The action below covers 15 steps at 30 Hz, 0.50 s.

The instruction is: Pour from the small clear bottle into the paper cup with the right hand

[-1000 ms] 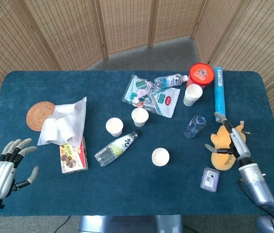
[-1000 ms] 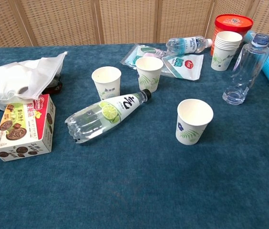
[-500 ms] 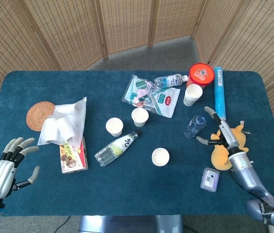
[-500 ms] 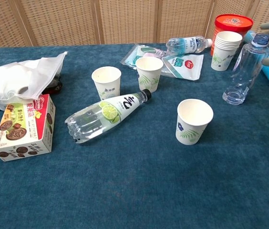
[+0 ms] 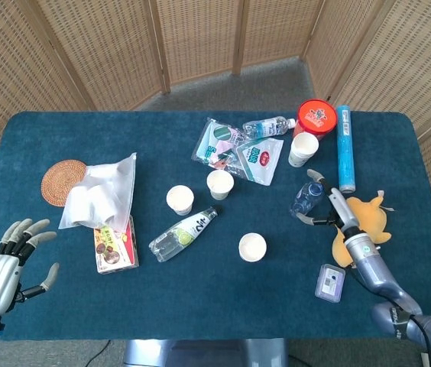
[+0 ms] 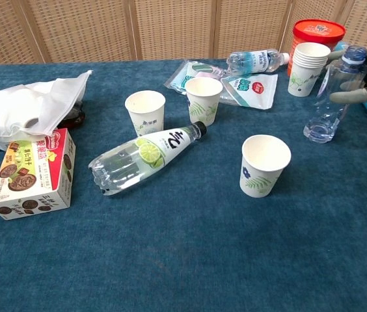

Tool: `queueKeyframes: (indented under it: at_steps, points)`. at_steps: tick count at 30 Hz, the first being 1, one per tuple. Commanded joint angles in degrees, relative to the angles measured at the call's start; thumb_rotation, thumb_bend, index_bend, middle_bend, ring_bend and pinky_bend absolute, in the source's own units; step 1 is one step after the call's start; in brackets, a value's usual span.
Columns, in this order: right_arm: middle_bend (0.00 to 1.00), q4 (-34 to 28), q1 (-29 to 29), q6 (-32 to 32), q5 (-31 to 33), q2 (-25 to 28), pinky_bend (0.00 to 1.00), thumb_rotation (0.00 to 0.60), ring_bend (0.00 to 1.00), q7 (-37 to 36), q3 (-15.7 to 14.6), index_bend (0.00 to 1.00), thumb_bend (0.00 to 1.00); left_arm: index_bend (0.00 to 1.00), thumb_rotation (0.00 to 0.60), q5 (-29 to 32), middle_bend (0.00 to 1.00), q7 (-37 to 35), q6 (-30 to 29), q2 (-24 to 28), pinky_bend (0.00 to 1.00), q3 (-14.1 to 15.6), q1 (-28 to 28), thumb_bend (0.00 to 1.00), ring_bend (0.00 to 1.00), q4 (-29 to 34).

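Reaching right hand (image 5: 330, 208), fingers spread, beside small clear bottle (image 6: 332, 97).

Bare counter (image 5: 292, 252) is lying open between the right hand's fingers (image 5: 312, 177) and the nearest paper cup (image 5: 252, 247). A stack of cups (image 5: 302, 149) and blue tube (image 5: 345, 147) are crowding beyond the fingers, a yellow plush toy (image 5: 361, 222) beside.

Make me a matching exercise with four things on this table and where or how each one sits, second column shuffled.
Things:
1. small clear bottle
2. lime drink bottle
3. woven coaster
4. stack of paper cups

States:
a. lying on its side among three single cups
b. upright, right hand reaching beside it
c. in front of the red tub
d. beside the crumpled white bag

Pairs: 1-b, 2-a, 3-d, 4-c
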<state>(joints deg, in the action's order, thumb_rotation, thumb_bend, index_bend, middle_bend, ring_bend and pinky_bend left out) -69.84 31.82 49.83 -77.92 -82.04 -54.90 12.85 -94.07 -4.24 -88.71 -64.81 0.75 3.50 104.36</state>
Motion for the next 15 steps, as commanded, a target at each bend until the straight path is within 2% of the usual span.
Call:
queueKeyframes:
  at_steps: [1,10,15]
  points:
    - [0.0,0.7,0.4,-0.4,0.0,-0.8,0.0,0.6,0.0,-0.6,-0.2,0.0,0.26,0.23,0.314,0.0,0.16,0.0,-0.2,0.1,0.0,0.2,-0.2,0.46,0.0,0.1]
    - [0.0,3.4,1.5,-1.7,0.5,-3.1,0.0,0.6,0.0,-2.1,-0.3,0.0,0.26,0.23,0.313,0.4,0.15,-0.1,-0.6,0.6,0.0,0.6,-0.9,0.46,0.0,0.2]
    - [0.0,3.1,0.8,-0.3,0.0,-2.6,0.0,0.6,0.0,-2.7,-0.5,0.0,0.26,0.22,0.313,0.2,0.15,0.0,-0.8,0.7,0.0,0.6,-1.1,0.46,0.0,0.2]
